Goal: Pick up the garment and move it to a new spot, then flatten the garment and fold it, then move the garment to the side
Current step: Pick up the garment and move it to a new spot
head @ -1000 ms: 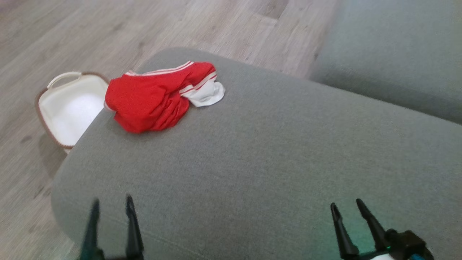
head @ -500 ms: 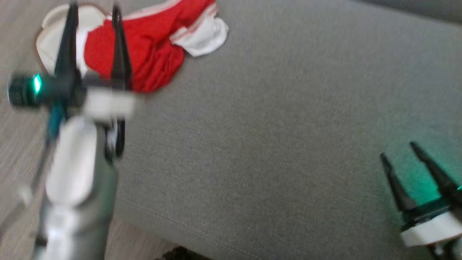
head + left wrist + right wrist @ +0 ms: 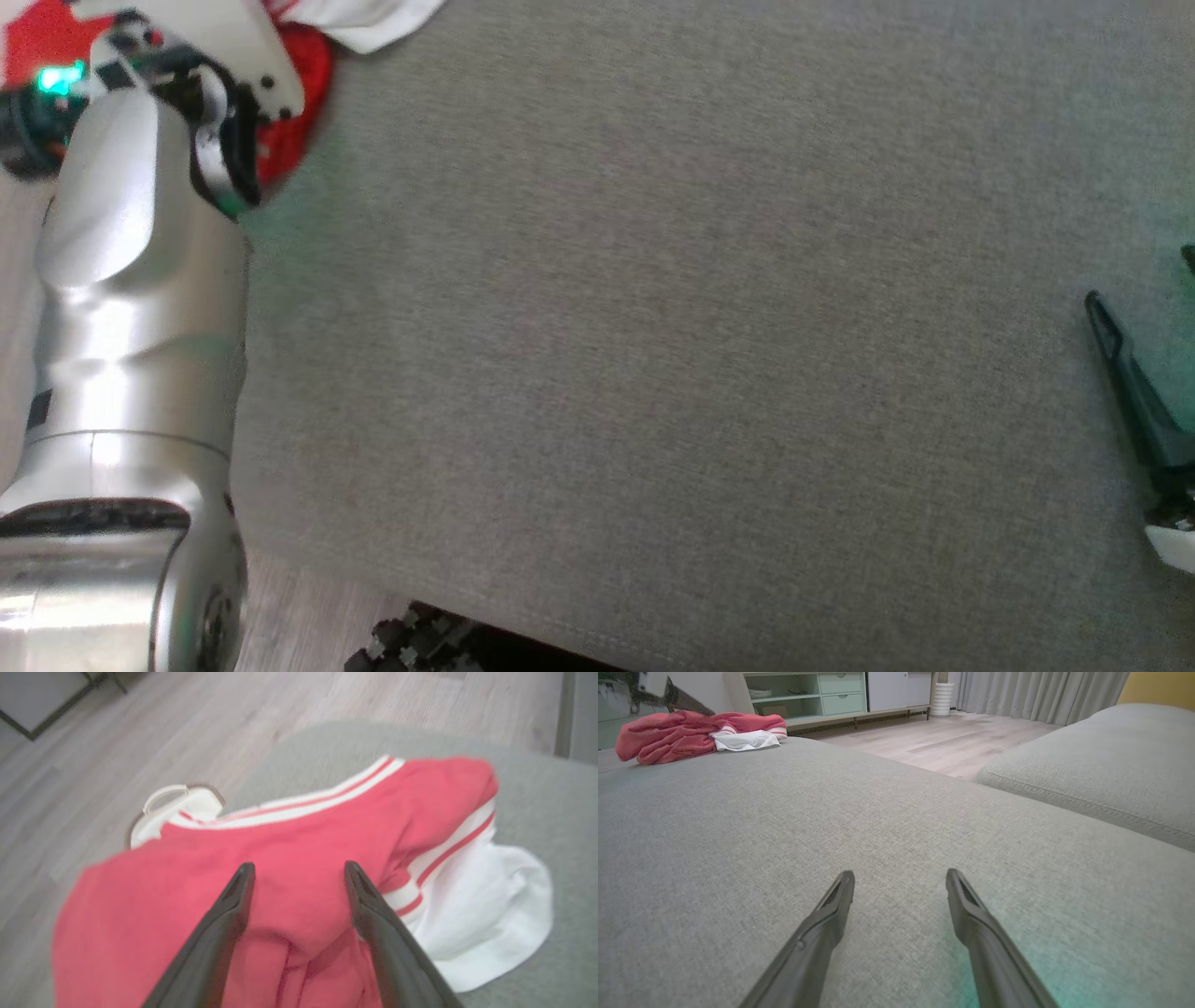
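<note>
garment [image 3: 303, 835] lies on the cushion [image 3: 551, 812], basket [image 3: 187, 806] beyond it.

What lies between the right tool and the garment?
Bare grey cushion, as the right wrist view shows, stretches from the right tool to the garment.

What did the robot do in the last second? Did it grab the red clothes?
The left gripper reached forward and now hangs open close to the garment; nothing grabbed yet. The head camera tipped down too. The garment stayed crumpled on the cushion; the right gripper stayed open.
</note>
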Available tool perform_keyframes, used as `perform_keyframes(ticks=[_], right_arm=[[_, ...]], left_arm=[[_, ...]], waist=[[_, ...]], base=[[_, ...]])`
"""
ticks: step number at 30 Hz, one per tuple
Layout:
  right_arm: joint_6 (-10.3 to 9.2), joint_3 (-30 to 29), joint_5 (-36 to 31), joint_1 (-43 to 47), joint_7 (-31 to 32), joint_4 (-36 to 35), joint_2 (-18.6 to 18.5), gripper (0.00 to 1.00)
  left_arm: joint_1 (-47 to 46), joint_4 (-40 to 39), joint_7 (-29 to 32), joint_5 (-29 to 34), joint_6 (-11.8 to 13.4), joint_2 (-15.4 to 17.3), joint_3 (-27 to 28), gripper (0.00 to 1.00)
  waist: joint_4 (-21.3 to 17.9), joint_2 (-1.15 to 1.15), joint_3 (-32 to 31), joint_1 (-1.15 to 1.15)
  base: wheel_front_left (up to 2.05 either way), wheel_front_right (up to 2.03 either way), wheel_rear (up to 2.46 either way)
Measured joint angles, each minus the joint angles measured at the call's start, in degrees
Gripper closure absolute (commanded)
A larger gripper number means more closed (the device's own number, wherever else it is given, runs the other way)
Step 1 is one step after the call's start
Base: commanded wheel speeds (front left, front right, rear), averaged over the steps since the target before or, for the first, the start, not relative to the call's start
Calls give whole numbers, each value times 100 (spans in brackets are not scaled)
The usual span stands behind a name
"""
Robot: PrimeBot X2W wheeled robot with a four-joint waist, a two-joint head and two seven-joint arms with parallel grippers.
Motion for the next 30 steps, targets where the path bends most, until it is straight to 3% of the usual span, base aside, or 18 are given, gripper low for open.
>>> perform_keyframes(ticks=[6,7,8,11,18,24,25,30], right_arm=[[0,-238,27,-37,-46,-327,-18,0],[0,-266,29,-37,-46,-360,-14,0],[0,-279,29,-41,-48,-392,-10,0],[0,-277,29,-71,-52,-377,19,0],[0,-126,-5,-266,-14,263,402,0],[0,326,-63,-292,18,764,1187,0],[0,326,-63,-292,18,764,1187,0],[0,520,-125,-322,18,1054,1912,0]], left_arm=[[-81,600,-94,-122,132,46,137,0],[-141,662,-140,-131,130,54,133,9],[-199,705,-236,-129,129,68,124,100],[-233,808,-710,-11,68,105,13,100],[-409,742,-1711,339,-600,256,-533,100],[-770,360,-2033,550,-1244,459,-973,100],[-770,360,-2033,550,-1244,459,-973,100],[-595,-132,-2039,543,-1526,509,-1410,100]], waist=[[-217,0,365,-1],[-235,0,403,-1],[-249,0,428,-1],[-263,0,397,0],[-303,0,-125,1],[-488,0,-908,-1],[-488,0,-908,-1],[-790,0,-1695,-2]], base=[[0,0,0],[0,0,0],[0,0,0],[0,0,0],[0,0,0],[0,0,0],[0,0,0],[0,0,0]])
